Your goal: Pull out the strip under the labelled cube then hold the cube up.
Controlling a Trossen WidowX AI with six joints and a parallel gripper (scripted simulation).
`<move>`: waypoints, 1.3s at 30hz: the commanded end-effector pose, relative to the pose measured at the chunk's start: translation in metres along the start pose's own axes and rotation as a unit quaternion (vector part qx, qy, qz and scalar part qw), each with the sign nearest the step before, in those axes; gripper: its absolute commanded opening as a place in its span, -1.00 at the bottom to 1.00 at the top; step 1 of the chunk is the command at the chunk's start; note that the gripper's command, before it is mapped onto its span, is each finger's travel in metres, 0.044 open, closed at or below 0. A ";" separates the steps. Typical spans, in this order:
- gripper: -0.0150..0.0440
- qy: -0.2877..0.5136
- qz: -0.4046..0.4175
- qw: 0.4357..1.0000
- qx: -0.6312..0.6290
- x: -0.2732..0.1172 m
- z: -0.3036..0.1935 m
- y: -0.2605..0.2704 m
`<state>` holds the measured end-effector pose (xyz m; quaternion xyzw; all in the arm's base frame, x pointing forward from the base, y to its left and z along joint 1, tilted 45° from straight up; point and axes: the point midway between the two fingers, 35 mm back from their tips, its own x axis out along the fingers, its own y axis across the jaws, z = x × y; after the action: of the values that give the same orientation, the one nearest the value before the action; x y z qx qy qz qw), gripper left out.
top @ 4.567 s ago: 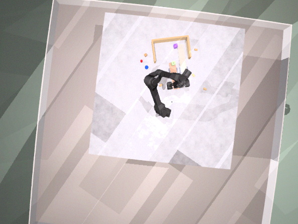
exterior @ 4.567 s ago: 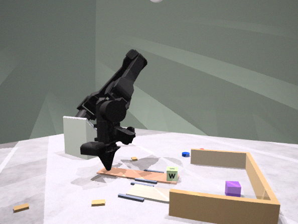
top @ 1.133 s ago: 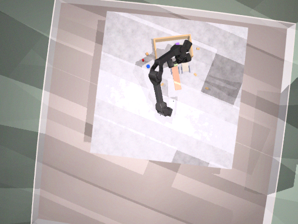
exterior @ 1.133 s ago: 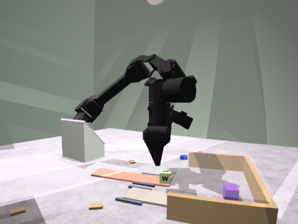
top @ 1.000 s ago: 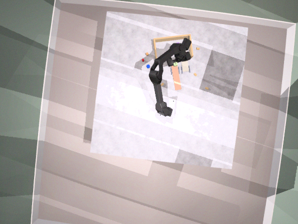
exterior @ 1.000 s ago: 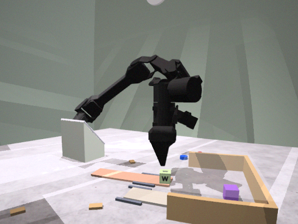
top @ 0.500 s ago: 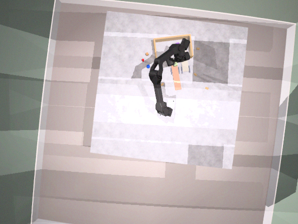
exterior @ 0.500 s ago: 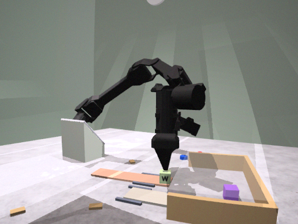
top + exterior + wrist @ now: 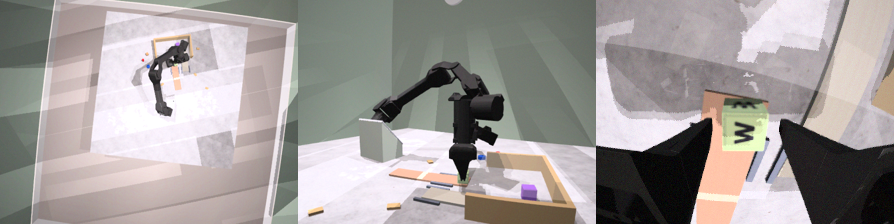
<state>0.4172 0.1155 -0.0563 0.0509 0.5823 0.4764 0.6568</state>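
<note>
Wrist view shows a pale green cube [image 9: 175, 65] [image 9: 459, 179] [image 9: 744, 131] lettered W in black, resting on the end of a flat orange strip [image 9: 176, 81] [image 9: 411, 175] [image 9: 723, 172]; around it, the black fingers [image 9: 176, 61] [image 9: 463, 180] stand partly spread, holding nothing.

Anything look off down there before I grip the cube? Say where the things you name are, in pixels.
No spill or damage shows. The green cube [image 9: 466, 178] [image 9: 744, 131] sits level on the orange strip [image 9: 177, 85] [image 9: 408, 175] [image 9: 721, 172], between the open gripper's [image 9: 462, 180] [image 9: 746, 124] fingers. The small tan blocks [image 9: 206, 88] [image 9: 394, 206] lie scattered at odd angles, outside the wooden frame [image 9: 155, 47] [image 9: 518, 213].
</note>
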 end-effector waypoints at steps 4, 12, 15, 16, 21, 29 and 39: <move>0.36 0.001 0.004 1.000 0.004 0.014 -0.002 0.002; 0.09 0.001 0.001 1.000 0.000 0.012 -0.001 0.001; -0.05 0.001 0.001 1.000 0.000 0.012 -0.001 0.001; -0.07 0.001 0.001 1.000 0.000 0.012 -0.001 0.001; -0.25 0.001 0.001 1.000 0.000 0.012 -0.001 0.001; -0.49 0.002 0.002 1.000 0.002 -0.004 -0.018 0.010; -0.49 0.002 0.003 1.000 0.005 -0.029 -0.052 0.027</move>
<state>0.3761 0.0918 -0.0392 0.0567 0.5837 0.4747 0.6563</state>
